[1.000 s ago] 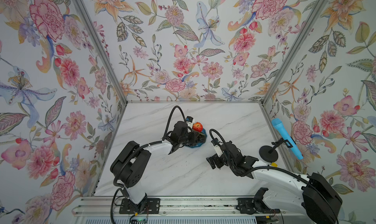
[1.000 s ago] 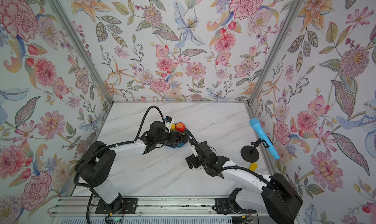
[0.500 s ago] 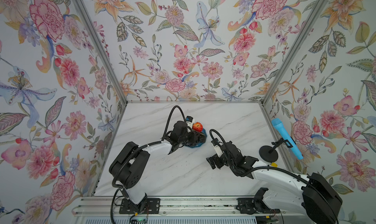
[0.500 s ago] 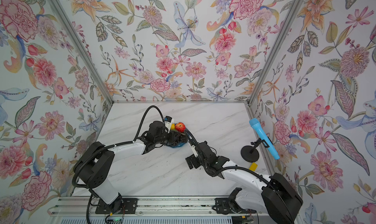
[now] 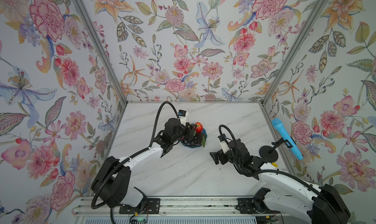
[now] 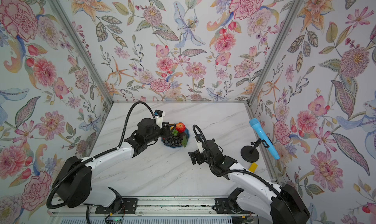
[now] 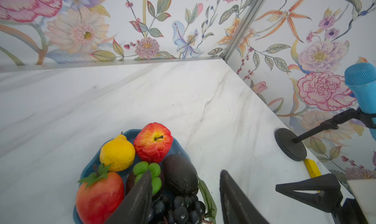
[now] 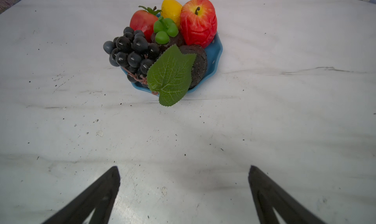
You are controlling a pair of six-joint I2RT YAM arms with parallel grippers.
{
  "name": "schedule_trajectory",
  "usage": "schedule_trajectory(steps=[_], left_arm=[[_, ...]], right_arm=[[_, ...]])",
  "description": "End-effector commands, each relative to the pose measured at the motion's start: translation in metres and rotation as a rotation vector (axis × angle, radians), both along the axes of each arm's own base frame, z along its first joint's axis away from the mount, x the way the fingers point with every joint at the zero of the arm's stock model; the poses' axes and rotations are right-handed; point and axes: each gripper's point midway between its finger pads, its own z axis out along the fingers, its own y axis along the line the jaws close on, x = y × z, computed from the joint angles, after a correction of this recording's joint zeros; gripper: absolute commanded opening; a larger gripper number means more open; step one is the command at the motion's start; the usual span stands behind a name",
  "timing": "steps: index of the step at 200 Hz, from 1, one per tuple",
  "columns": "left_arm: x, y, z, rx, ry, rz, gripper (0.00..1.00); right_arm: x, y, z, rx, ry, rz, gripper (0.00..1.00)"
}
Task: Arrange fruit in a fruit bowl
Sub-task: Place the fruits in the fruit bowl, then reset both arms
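Observation:
The blue fruit bowl (image 7: 130,132) (image 8: 217,50) (image 5: 205,134) (image 6: 188,134) stands mid-table and holds all the fruit. In it lie a red-yellow apple (image 7: 153,141) (image 8: 198,21), a yellow fruit (image 7: 118,152), a tomato (image 7: 99,194), a dark grape bunch (image 8: 130,50) with a green leaf, a blackish avocado (image 7: 180,176) and a round dark fruit with a green cap (image 8: 165,29). My left gripper (image 7: 186,173) (image 5: 192,129) hangs open over the bowl, its jaws empty and well above the fruit. My right gripper (image 8: 184,168) (image 5: 215,158) stands open and empty over bare table, nearer the front than the bowl.
A light-blue toy microphone (image 5: 285,138) leans on a black stand with a round base (image 5: 268,153) by the right wall. A small yellow piece (image 6: 253,166) lies beside that base. Floral walls close in the table on three sides.
My left gripper's jaws have spread apart over the bowl. The left gripper has risen, the right has moved only a little, and the fruit has not shifted.

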Motion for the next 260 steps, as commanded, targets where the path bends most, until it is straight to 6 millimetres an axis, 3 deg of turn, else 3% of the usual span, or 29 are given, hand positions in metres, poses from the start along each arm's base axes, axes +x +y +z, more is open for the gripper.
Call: schedule_trajectory(steps=[1, 46, 87, 100, 146, 196, 225, 231, 260], left_arm=[[0.008, 0.042, 0.005, 0.059, -0.052, 0.159, 0.60], [0.015, 0.083, 0.004, 0.091, -0.058, 0.295, 0.65], [0.012, 0.151, 0.003, 0.167, -0.124, 0.574, 0.82], [0.007, 0.167, 0.007, 0.165, -0.163, 0.641, 0.98], [-0.018, 0.216, 0.017, 0.187, -0.288, 0.865, 0.99], [-0.053, 0.244, 0.024, 0.230, -0.499, 0.951, 0.99], [-0.065, 0.253, 0.022, 0.348, -0.576, 0.981, 0.99], [-0.069, 0.256, 0.011, 0.390, -0.572, 0.978, 0.99], [-0.080, 0.265, 0.004, 0.458, -0.620, 1.021, 0.99]], right_arm=[[0.001, -0.003, 0.010, 0.044, 0.008, -0.014, 0.99], [0.003, -0.002, 0.016, 0.073, 0.017, -0.023, 0.99], [0.030, -0.039, 0.042, 0.128, -0.042, -0.167, 0.99], [0.039, -0.053, 0.049, 0.145, -0.057, -0.221, 0.99], [0.061, -0.095, 0.065, 0.196, -0.107, -0.380, 0.99], [0.066, -0.123, 0.074, 0.206, -0.175, -0.475, 0.99], [0.065, -0.135, 0.080, 0.182, -0.261, -0.501, 0.99], [0.065, -0.138, 0.080, 0.171, -0.276, -0.512, 0.99], [0.063, -0.154, 0.085, 0.146, -0.359, -0.570, 0.99]])
